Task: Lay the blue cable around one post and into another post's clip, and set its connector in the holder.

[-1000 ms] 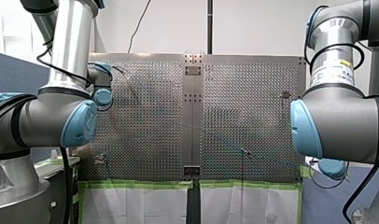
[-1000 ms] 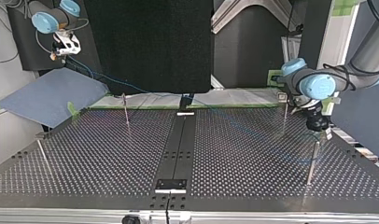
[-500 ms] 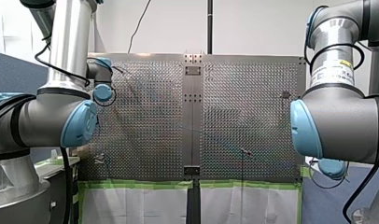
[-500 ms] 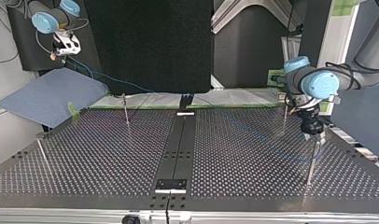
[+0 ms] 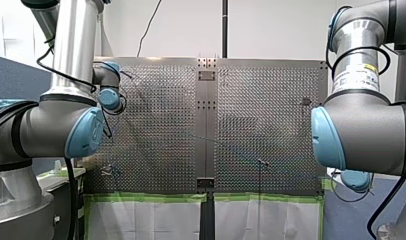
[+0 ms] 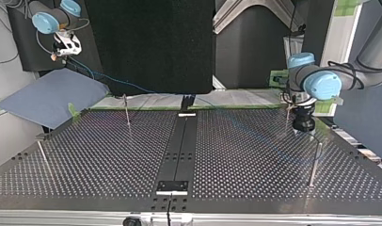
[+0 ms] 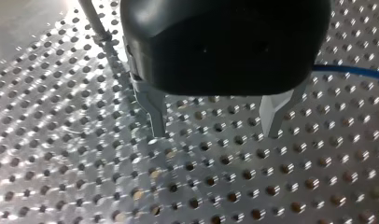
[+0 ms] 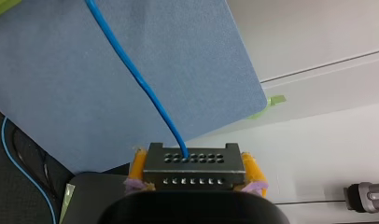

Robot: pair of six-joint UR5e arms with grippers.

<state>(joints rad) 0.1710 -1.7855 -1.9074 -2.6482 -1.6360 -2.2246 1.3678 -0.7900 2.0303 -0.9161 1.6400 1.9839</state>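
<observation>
- The cable (image 8: 141, 84) leaves the connector (image 8: 193, 165) and runs away over a blue mat (image 8: 61, 93).
- My right jaws pinch the connector between yellow pads (image 8: 140, 164). They hold it in the air beyond the bench, at the top view's upper left.
- From there the cable slopes down to the far edge of the bench (image 6: 109, 160), close to a thin post (image 6: 127, 113). It then shows only faintly, crossing toward that view's right.
- My left jaws are spread and empty, with their tips well above the bench's holes.
- In the left wrist view the cable passes low on one side of these jaws, and a second post (image 7: 92, 18) stands on the other.
- Whether the cable touches any post, I cannot tell.
</observation>
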